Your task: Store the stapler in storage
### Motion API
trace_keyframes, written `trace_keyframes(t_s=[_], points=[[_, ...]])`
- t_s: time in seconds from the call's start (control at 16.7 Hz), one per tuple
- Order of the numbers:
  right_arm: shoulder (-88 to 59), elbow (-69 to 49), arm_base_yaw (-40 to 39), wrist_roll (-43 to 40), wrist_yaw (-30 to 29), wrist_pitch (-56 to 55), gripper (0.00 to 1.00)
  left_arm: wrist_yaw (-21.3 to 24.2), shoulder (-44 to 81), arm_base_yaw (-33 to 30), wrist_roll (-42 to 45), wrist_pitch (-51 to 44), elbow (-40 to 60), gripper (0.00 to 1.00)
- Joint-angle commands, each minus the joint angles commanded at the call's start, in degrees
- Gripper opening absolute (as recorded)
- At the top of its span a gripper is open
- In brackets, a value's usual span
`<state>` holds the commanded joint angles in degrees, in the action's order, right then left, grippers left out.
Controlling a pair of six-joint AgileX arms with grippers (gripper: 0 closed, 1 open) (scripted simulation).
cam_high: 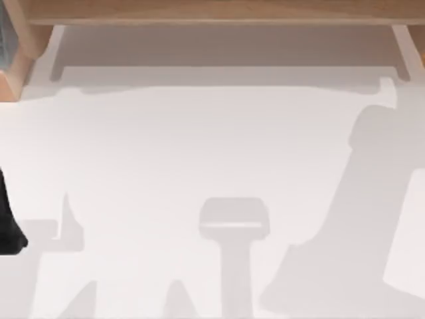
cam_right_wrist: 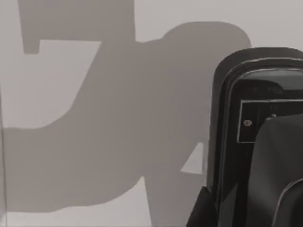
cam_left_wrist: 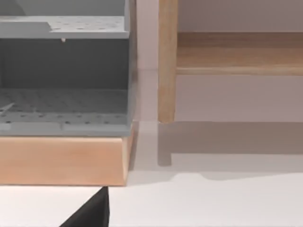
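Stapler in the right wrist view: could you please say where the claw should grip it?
Probably grip the stapler across its long straight sides, behind the rounded end, coming down onto its top face: the slim bar shape gives parallel flanks there, while the rounded end would likely slip.

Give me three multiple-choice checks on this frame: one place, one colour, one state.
1. The grey rack stands:
A) on a wooden base
B) on a blue tray
C) on a stack of books

2. The stapler is:
A) red
B) black
C) yellow

3. The rack's front is:
A) shut by a door
B) covered by a cloth
C) open

Key:
1 A: the left wrist view shows the base directly under the rack.
2 B: its rounded end shows black in the right wrist view.
3 C: the perforated shelves are exposed.
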<state>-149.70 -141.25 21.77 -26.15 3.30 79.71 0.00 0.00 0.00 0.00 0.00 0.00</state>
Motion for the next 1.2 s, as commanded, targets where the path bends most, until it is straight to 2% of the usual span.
trace_keyframes(t_s=[0.24, 0.54, 0.84, 1.2], points=[[0.5, 1.1, 0.0, 1.0, -0.9, -0.4, 0.0, 0.0, 0.0, 0.0, 0.0, 0.0, 0.0, 1.0], [0.1, 1.2, -0.6, 6.1, -4.5, 0.4, 0.0, 0.0, 0.0, 0.0, 0.0, 0.0, 0.0, 1.0], [0.0, 1.1, -0.6, 6.4, -4.8, 0.4, 0.0, 0.0, 0.0, 0.0, 0.0, 0.0, 0.0, 1.0], [0.0, 1.1, -0.6, 6.4, -4.8, 0.4, 0.45, 0.0, 0.0, 0.0, 0.0, 0.0, 0.0, 1.0]])
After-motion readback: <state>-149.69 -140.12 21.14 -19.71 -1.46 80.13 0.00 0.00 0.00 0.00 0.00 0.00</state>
